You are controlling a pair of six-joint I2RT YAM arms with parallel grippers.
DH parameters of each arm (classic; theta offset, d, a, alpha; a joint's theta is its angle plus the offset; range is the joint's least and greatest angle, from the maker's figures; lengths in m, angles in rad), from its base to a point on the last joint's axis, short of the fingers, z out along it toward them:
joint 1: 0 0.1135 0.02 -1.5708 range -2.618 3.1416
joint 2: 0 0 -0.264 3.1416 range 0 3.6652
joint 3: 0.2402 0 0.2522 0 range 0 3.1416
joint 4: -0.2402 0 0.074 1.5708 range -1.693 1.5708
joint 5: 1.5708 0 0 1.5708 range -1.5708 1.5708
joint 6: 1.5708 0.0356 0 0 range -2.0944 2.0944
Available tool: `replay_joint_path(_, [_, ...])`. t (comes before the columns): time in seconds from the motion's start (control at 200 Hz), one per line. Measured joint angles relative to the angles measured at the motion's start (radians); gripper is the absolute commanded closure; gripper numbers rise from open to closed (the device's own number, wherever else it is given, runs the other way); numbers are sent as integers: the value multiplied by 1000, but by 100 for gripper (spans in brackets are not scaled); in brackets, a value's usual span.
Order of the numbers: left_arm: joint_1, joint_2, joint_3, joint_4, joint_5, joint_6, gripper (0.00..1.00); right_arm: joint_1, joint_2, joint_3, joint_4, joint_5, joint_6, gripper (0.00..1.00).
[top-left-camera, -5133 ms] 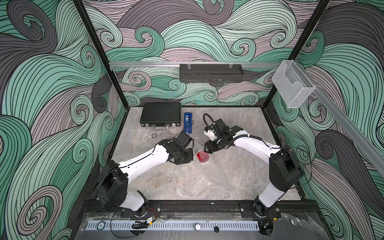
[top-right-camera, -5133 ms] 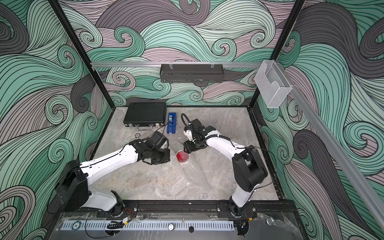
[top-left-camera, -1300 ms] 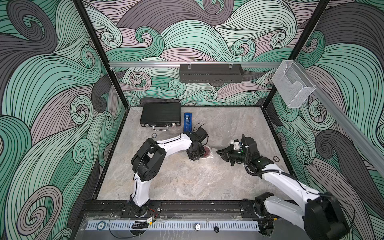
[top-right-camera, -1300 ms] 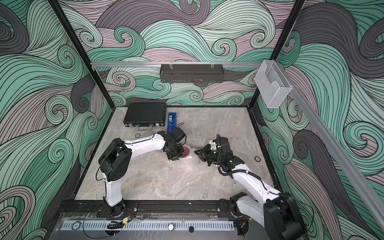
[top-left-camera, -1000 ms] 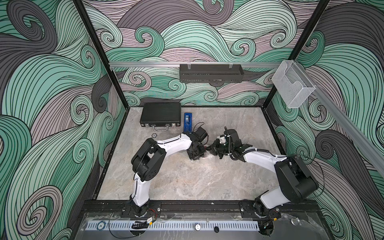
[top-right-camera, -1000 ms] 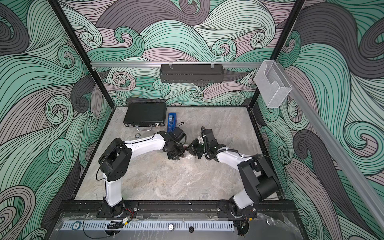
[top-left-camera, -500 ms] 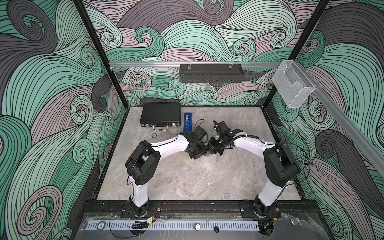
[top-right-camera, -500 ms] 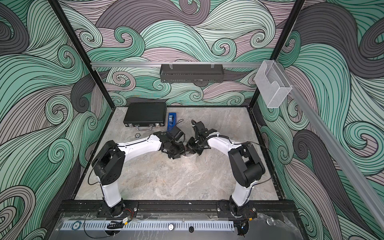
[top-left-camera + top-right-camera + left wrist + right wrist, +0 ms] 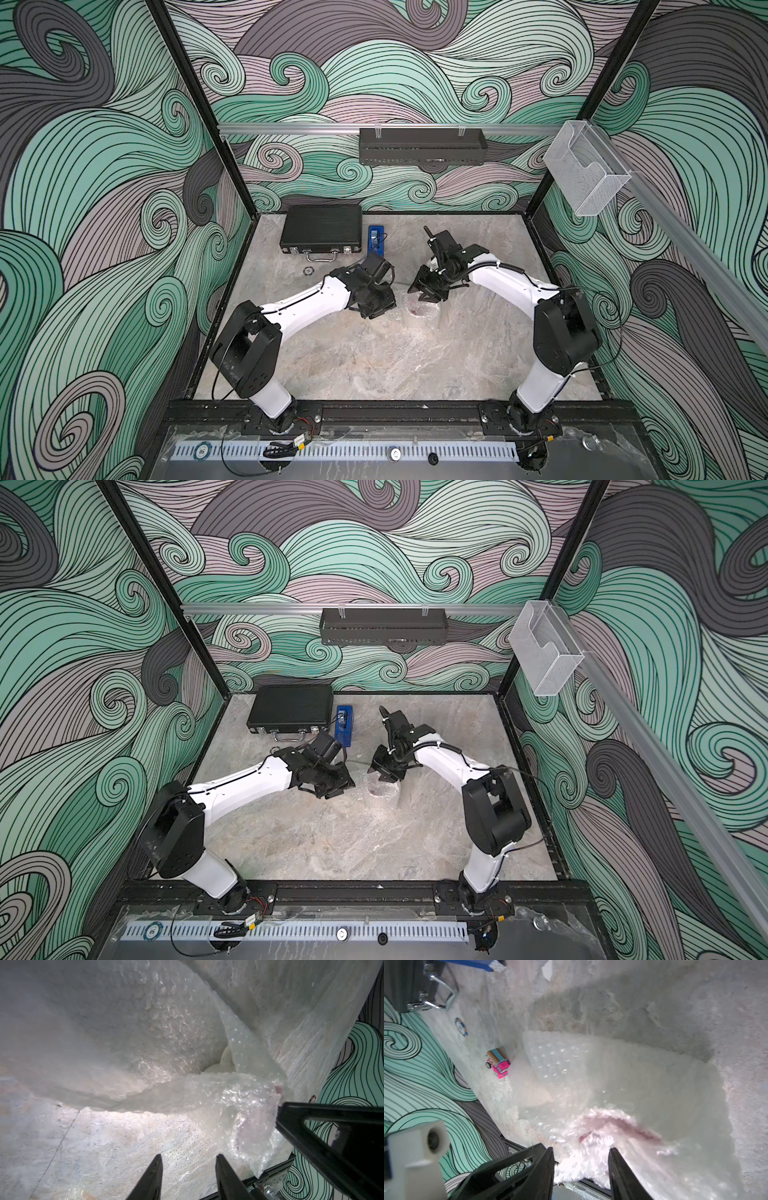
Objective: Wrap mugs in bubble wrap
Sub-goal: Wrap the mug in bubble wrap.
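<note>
In both top views your mug (image 9: 417, 310) (image 9: 376, 789) sits mid-table under the bubble wrap (image 9: 436, 316), with the left claw (image 9: 380, 309) at its 9 o'clock, the right claw (image 9: 426, 297) at 12 and bare table (image 9: 395, 365) toward 6. In the left wrist view, your left claw (image 9: 188, 1156) stands parted and empty beside the wrap's crumpled edge. In the right wrist view, your right claw (image 9: 581, 1148) is parted over the covered mug (image 9: 618, 1124), pinching nothing.
</note>
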Motion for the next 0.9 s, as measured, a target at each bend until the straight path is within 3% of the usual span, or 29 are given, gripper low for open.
replay_joint_path(0.14, [14, -20, -2, 1, -5, 20, 55, -3, -69, 2, -17, 0, -51, 43])
replay_joint_path(0.245, [15, -23, 2, 3, -5, 34, 55, -16, -169, -37, -19, 8, -133, 24])
replay_joint_path(0.3, [15, -23, 2, 4, -3, 39, 55, -34, -258, -93, -18, 30, -188, 24])
replay_joint_path(0.325, [15, -23, 2, 5, -4, 40, 55, -46, -303, -127, -16, 35, -210, 28])
replay_joint_path(0.39, [15, -24, 2, 8, -3, 41, 55, -105, -430, -238, 0, 32, -251, 56])
replay_joint_path(0.45, [15, -29, 2, 18, 2, 43, 53, -177, -506, -349, 32, 13, -265, 72])
replay_joint_path(0.535, [15, -34, 0, 57, 27, 56, 44, -232, -483, -455, 95, -21, -263, 92])
replay_joint_path(0.595, [14, -33, 0, 101, 54, 65, 37, -222, -398, -498, 166, -64, -247, 100])
replay_joint_path(0.68, [8, -21, 5, 164, 101, 98, 35, -206, -314, -524, 259, -112, -213, 100])
replay_joint_path(0.896, [-8, 128, 74, 312, 225, 152, 35, -203, -370, -520, 445, -204, -145, 100])
